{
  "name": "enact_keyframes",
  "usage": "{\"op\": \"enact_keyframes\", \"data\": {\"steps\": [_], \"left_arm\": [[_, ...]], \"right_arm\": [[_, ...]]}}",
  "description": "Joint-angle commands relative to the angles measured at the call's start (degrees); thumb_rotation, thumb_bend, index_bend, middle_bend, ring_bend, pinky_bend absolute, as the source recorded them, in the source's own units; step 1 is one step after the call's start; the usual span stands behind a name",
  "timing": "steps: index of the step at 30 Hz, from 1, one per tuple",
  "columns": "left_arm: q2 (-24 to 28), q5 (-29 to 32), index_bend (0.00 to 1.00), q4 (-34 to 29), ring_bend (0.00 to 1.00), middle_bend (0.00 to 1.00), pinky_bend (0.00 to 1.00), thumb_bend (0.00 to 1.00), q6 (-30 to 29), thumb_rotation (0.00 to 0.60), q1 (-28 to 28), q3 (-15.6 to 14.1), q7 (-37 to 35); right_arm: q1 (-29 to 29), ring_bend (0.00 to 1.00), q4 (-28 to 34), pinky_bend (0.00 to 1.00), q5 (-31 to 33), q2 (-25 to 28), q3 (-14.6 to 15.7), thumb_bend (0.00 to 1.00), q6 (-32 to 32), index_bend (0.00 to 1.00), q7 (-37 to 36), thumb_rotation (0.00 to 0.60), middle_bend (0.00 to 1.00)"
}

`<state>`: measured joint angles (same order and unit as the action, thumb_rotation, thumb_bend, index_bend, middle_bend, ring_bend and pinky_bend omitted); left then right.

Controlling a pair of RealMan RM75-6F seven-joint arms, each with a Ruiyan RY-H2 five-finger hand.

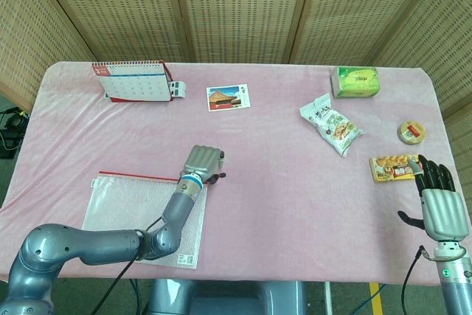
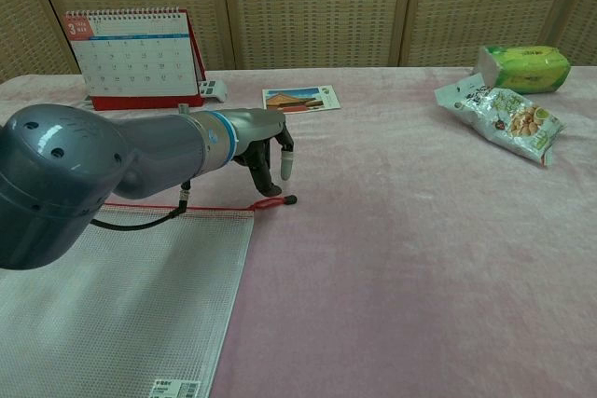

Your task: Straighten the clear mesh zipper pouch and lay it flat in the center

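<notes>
Mesh pouch (image 1: 144,215) is lying flat at the table's 7 o'clock, well off center, long axis running 9-to-3 along its red zipper edge (image 2: 177,206). The zipper pull cord (image 2: 273,201) is sticking out past the pouch's 1 o'clock corner.

Your left hand (image 1: 203,161) is hovering right over that pull, fingers curled downward, forearm crossing the pouch. From the chest view a fingertip is sitting just above the cord; I can't tell whether it's touching or pinching it, so I'm not calling the grip either way.

Key relation: the pouch body is trailing toward 8 o'clock from the hand, and table center is lying toward 2 o'clock from it. Judging by that, you're pulling along the zipper line toward 3, then nudging up; dragging by the cord alone is risking the pouch swinging off axis.

Your right hand (image 1: 436,204) is idling at the table's 4 o'clock edge, fingers spread, holding nothing, just beside the cracker pack (image 1: 391,167). It's far from the pouch; the left is the nearer one.

Calendar (image 1: 134,80), postcard (image 1: 228,97) and snack bag (image 1: 331,123) are sitting well apart from it, toward the far half.
</notes>
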<state>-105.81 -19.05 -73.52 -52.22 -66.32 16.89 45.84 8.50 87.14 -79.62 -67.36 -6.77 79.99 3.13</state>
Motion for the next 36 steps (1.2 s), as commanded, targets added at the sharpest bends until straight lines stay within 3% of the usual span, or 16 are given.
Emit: {"op": "enact_keyframes", "data": {"steps": [1, 27, 36], "left_arm": [[-1.0, 0.0, 0.48, 1.5, 0.92, 1.0, 1.0, 0.36, 0.8, 0.6, -0.3, -0.4, -0.6], [-4.7, 2.2, 0.54, 6.6, 0.92, 1.0, 1.0, 0.37, 1.1, 0.6, -0.4, -0.6, 0.4], [-4.9, 1.9, 0.62, 6.7, 0.92, 1.0, 1.0, 0.54, 0.9, 0.6, -0.2, -0.3, 0.4]], "right_arm": [[0.1, 0.0, -0.1, 0.0, 0.1, 0.0, -0.1, 0.0, -0.1, 0.01, -0.3, 0.6, 0.0], [0.3, 0.0, -0.7, 0.0, -0.1, 0.0, 0.0, 0.0, -0.7, 0.01, -1.8, 0.6, 0.0], [0.3, 0.0, -0.6, 0.0, -0.2, 0.2, 0.1, 0.0, -0.7, 0.01, -2.0, 0.6, 0.0]]}}
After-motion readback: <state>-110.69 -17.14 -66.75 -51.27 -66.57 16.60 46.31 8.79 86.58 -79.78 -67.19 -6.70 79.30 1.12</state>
